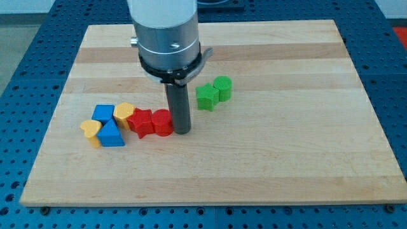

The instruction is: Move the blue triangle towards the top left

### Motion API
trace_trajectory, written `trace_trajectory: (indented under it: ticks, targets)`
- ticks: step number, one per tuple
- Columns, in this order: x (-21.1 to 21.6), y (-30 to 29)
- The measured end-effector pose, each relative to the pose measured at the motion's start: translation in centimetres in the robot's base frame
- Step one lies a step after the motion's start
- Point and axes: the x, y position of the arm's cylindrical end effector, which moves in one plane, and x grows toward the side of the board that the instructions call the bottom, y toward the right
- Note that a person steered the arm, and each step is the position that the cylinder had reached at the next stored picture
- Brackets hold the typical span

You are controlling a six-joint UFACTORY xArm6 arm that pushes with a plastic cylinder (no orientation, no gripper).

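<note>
The blue triangle (111, 135) lies at the view's left, low on the wooden board (286, 159). A blue cube (103, 114) sits just above it. A yellow heart (91, 130) touches its left side and a yellow block (124, 113) sits at its upper right. My tip (182, 131) rests on the board to the right of the triangle, right beside a red cylinder (163, 122). A red star (141, 121) lies between the cylinder and the yellow block.
A green star-like block (206, 97) and a green cylinder (222, 88) sit together to the upper right of my tip. The arm's silver and black body (167, 38) hangs over the board's top middle.
</note>
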Motion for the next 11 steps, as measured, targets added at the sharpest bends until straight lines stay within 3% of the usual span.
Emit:
trace_trajectory:
  ticks: [2,4,6,11]
  targets:
    - [2.6,-0.5]
    - [5.6,-7.1]
    - [5.3,-11.3]
    - [0.8,-13.1]
